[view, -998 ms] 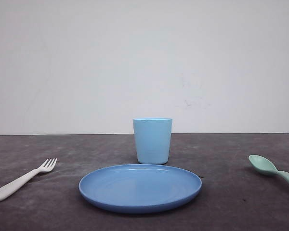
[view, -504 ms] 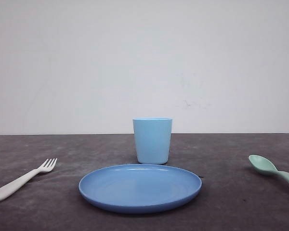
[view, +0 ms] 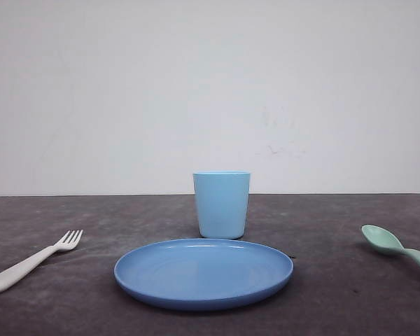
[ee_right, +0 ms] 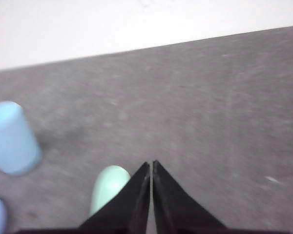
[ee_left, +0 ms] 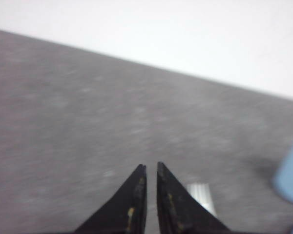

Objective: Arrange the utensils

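Note:
A white fork (view: 29, 263) lies on the dark table at the left, tines pointing toward the far side. A mint-green spoon (view: 394, 247) lies at the right edge, bowl toward the middle. In the left wrist view my left gripper (ee_left: 150, 166) hangs shut above the table, with the fork's tines (ee_left: 201, 196) just past one black finger. Over in the right wrist view my right gripper (ee_right: 151, 163) is shut too, and the spoon's bowl (ee_right: 108, 187) peeks out beside its fingers. Neither gripper holds anything.
A round blue plate (view: 204, 272) sits at the middle front of the table. Right behind it stands a light blue cup (view: 221, 204), also seen as a cup (ee_right: 10, 138) in the right wrist view. A white wall backs the table.

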You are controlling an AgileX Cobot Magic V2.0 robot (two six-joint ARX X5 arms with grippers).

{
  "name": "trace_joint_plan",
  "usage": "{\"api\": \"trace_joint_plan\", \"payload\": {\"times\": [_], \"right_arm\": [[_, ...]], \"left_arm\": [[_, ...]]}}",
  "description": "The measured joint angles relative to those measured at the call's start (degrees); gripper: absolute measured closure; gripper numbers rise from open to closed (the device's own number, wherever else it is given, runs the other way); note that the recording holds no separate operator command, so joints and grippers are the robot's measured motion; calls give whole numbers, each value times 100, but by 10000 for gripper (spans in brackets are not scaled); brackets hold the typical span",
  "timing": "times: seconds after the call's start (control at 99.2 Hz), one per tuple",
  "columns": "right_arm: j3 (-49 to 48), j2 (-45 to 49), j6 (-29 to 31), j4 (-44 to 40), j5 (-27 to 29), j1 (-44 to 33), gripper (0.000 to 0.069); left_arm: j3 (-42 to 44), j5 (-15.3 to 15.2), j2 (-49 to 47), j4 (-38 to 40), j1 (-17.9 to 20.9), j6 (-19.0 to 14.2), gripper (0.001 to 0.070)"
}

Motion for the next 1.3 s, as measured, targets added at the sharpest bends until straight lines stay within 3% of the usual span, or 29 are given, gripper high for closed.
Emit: {"api": "trace_joint_plan", "payload": {"times": [0.151, 0.363, 0.625, 0.887, 1.099, 1.3], "right_arm": [[931, 39, 413, -42, -133, 0, 682], [2603, 704, 413, -962, -133, 0, 682], [4245, 1987, -212, -2326, -133, 0, 682], [4562, 3309, -737, -3029, -98, 0, 682], [4562, 4334, -992, -3320, 365, 0, 682], [4562, 4913, -1047, -3370, 507, 0, 682]], "left_arm": [[568, 254, 28, 50, 0, -535, 698], [1908, 278, 435, -693, 0, -638, 698], [3661, 278, 1576, -2151, 0, 256, 698], [4419, 72, 2767, -2883, 0, 1108, 698], [4419, -466, 3574, -3305, 0, 1416, 698], [4419, -483, 4019, -3314, 0, 1488, 698]]}}
